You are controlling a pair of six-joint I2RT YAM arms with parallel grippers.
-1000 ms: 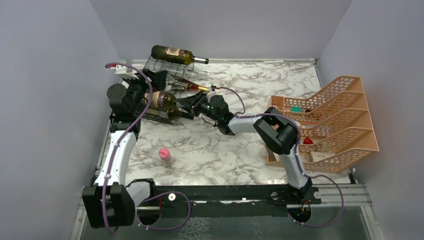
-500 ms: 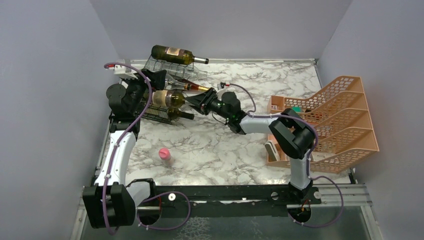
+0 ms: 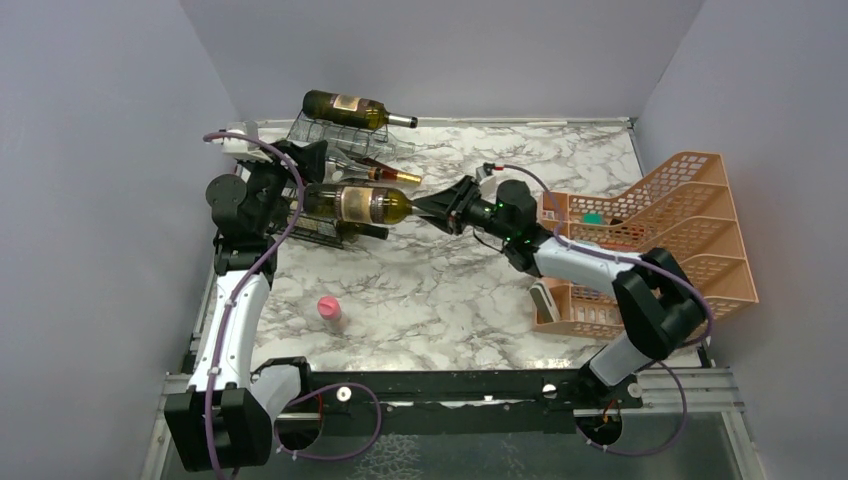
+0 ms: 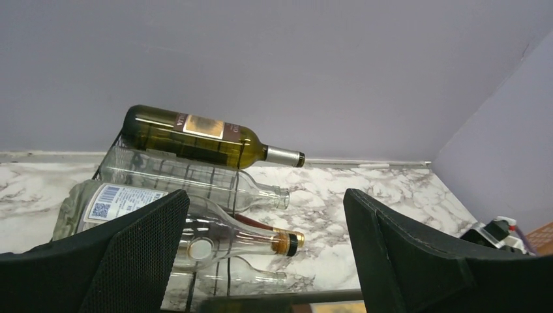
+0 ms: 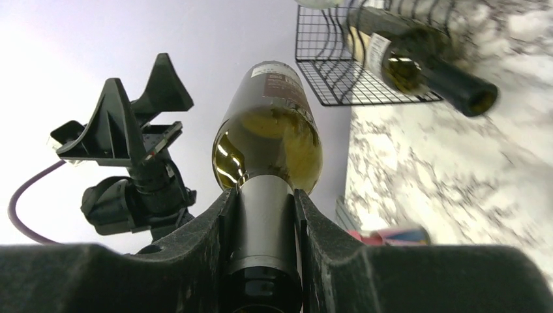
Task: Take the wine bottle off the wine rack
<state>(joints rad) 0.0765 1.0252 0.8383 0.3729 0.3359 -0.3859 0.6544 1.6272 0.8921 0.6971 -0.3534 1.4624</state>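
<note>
Rightward slid the dark green glass wine bottle, neck clamped in the right gripper — still partly over the black wire rack — with the left gripper fingers wide apart.

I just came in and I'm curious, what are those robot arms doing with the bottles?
The right end effector is shut on the neck of a wine bottle, holding it level in the air above the rack. The left end effector is open near its base, not touching it. The rack holds other bottles.
</note>
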